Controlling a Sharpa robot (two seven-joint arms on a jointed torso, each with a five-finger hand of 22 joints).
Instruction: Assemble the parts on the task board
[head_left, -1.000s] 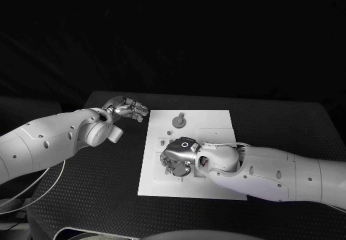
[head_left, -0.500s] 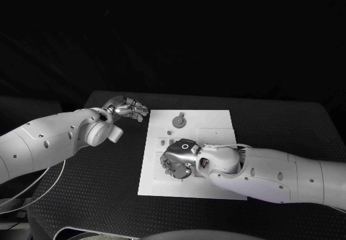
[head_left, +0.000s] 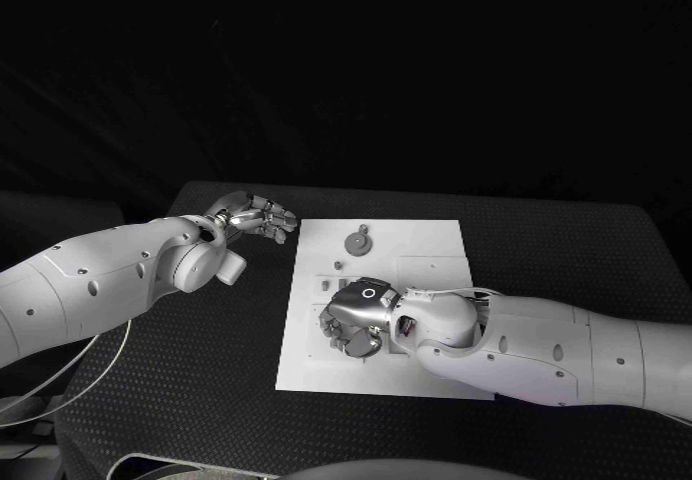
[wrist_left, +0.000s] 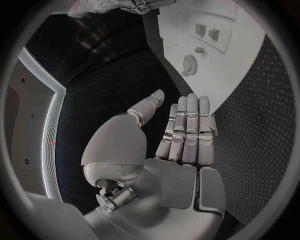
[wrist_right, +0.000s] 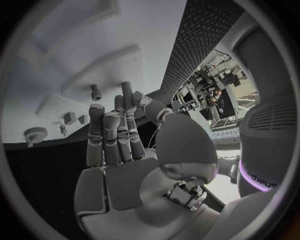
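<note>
Nothing much has moved since the earlier frame: right hand stays low over the white board at frame centre, fingers curled and close together w/ a small part held. Left hand, upper left off the board, empty, fingers extended. Round gear part lies near board's top edge.

The left arm reaches in from the left, its left hand empty, fingers held straight and side by side with the thumb set apart. The right arm lies across from the right, its right hand palm down, fingers curled together and holding a small part against the thumb.
</note>
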